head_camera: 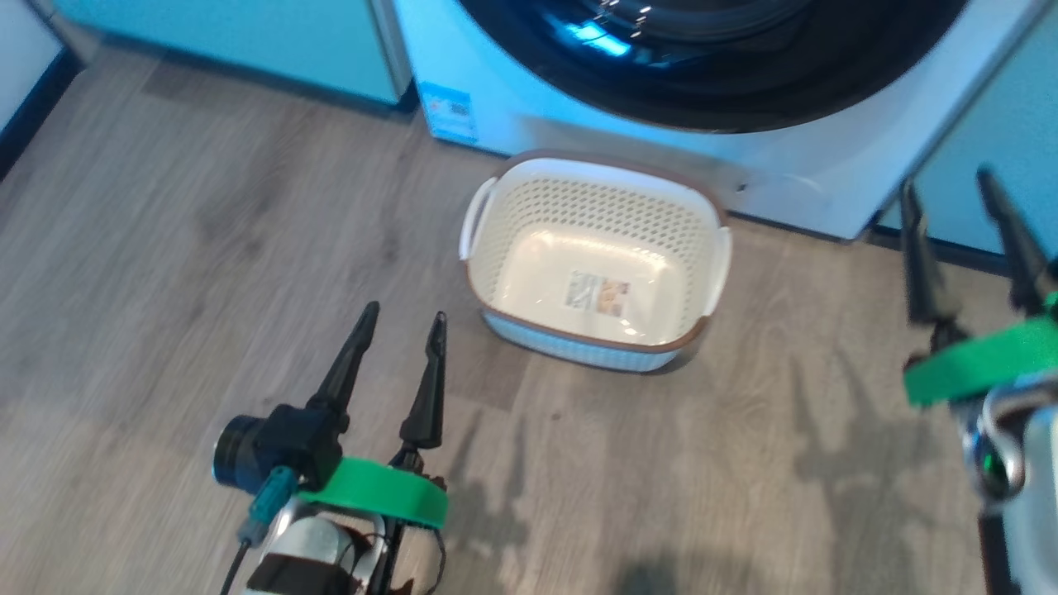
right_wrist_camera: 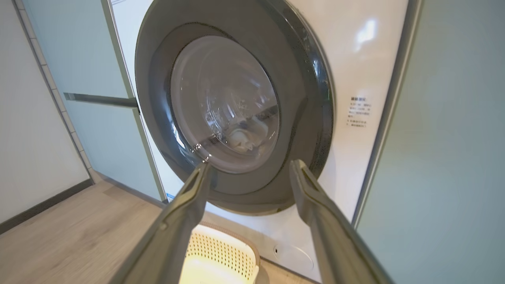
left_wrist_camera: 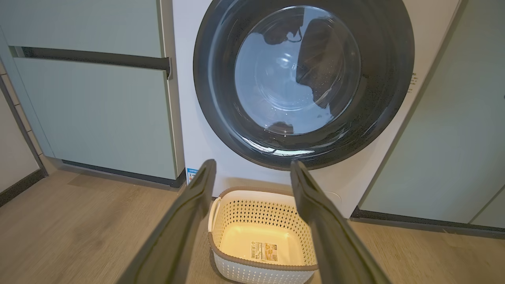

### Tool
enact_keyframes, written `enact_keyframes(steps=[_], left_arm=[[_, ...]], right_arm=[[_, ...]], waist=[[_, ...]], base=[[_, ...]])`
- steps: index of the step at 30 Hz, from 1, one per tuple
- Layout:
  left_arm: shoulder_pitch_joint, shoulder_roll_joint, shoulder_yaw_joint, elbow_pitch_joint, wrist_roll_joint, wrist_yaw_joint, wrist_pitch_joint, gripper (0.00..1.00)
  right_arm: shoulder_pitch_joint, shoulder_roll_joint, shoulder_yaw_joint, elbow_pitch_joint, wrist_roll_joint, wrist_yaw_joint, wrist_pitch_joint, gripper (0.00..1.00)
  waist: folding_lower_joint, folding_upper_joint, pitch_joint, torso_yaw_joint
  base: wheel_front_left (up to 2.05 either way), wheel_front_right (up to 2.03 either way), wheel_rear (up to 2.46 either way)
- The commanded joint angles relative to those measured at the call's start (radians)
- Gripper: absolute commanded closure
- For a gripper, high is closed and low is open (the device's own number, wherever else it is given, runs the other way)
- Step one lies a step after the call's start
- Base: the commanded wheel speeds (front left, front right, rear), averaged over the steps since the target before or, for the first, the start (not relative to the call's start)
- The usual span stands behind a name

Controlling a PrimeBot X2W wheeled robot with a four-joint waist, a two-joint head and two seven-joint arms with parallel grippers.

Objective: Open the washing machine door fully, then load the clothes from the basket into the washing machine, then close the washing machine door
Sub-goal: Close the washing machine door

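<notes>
The basket (head_camera: 595,211) is empty; the clothes (right_wrist_camera: 246,138) lie behind the door (left_wrist_camera: 303,85), which looks shut; left gripper (head_camera: 405,312) and right gripper (head_camera: 947,183) both spread, empty; next, probably only confirm the latch.

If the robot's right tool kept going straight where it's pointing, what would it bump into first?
The right tool would probably meet the washing machine door first, low on its dark rim; the depth is unclear.

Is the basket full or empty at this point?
Empty: the basket holds nothing; its bare floor and the label on it show in full.
</notes>
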Motion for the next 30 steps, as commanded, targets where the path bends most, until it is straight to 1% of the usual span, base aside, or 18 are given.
enact_keyframes(steps=[1,4,8,16,25,30], left_arm=[[-0.001,0.021,0.036,-0.029,-0.002,-0.001,-0.011,0.0],[0.011,0.029,0.043,-0.028,-0.007,0.005,-0.007,0.0],[0.032,0.04,0.055,-0.031,-0.013,0.018,0.0,0.0],[0.075,0.057,0.068,-0.043,-0.029,0.034,0.023,0.0],[0.122,0.064,0.069,-0.07,-0.038,0.056,0.047,0.0],[0.142,0.068,0.067,-0.079,-0.041,0.065,0.056,0.0]], right_arm=[[-0.005,0.008,0.018,-0.043,0.01,0.004,-0.009,0.0],[0.068,0.008,0.018,-0.076,0.048,0.004,-0.019,0.0],[0.153,0.009,0.021,-0.123,0.069,0.004,-0.025,0.0],[0.318,0.009,0.008,-0.21,0.12,0.004,-0.018,0.0],[0.411,0.009,0.001,-0.298,0.123,0.004,0.012,0.0],[0.441,0.009,0.009,-0.318,0.129,0.004,0.027,0.0]], waist=[[0.0001,0.0,-0.022,-0.026],[0.0001,0.0,-0.038,-0.055],[0.0001,0.0,-0.062,-0.097],[0.0001,0.0,-0.112,-0.155],[0.0001,0.0,-0.16,-0.201],[0.0001,0.0,-0.18,-0.214]], base=[[0.0,0.0,0.0],[0.0,0.0,0.0],[0.0,0.0,0.0],[0.0,0.0,0.0],[0.0,0.0,0.0],[0.0,0.0,0.0]])
